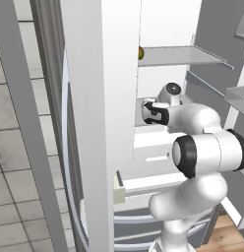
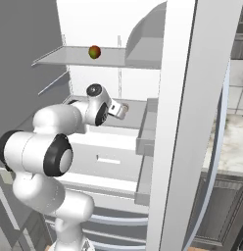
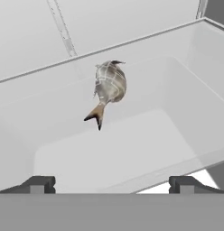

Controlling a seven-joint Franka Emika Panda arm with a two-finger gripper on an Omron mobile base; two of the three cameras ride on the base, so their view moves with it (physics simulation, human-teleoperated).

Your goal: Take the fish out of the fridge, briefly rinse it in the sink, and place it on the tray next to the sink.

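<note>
Fish [image 3: 109,88], small, grey-silver with a darker back, lying on a see-through shelf of the fridge [image 1: 99,98], above the closed drawer; in the hand view it sits at about 12 o'clock from the picture centre, head towards 12 o'clock and tail fin towards 7 o'clock, resting near the shelf's rear edge and apart from both side edges. Gripper [image 3: 111,184]: its 2 dark finger tips stand wide apart at the lower edge of the hand view, nothing between them, well short of the fish. In the left base view the white arm [image 1: 202,147] reaches into the open fridge at the height of the shelf above the drawer; in the right base view the hand [image 2: 113,109] points towards 3 o'clock over that shelf. A small round red-green fruit [image 2: 94,51] rests on the grey shelf [image 2: 69,58] above, at about 11 o'clock from the hand.

Handling, as judged: the fish is probably light, slim and smooth-skinned, hence liable to slip; the tail is too thin for a secure hold. The thickest part of the body, just behind the head, offers the best purchase, with the jaws closing across its width. Its closeness to the rear wall may leave little room for the far finger. Stage: approach, fish not yet grasped
</note>
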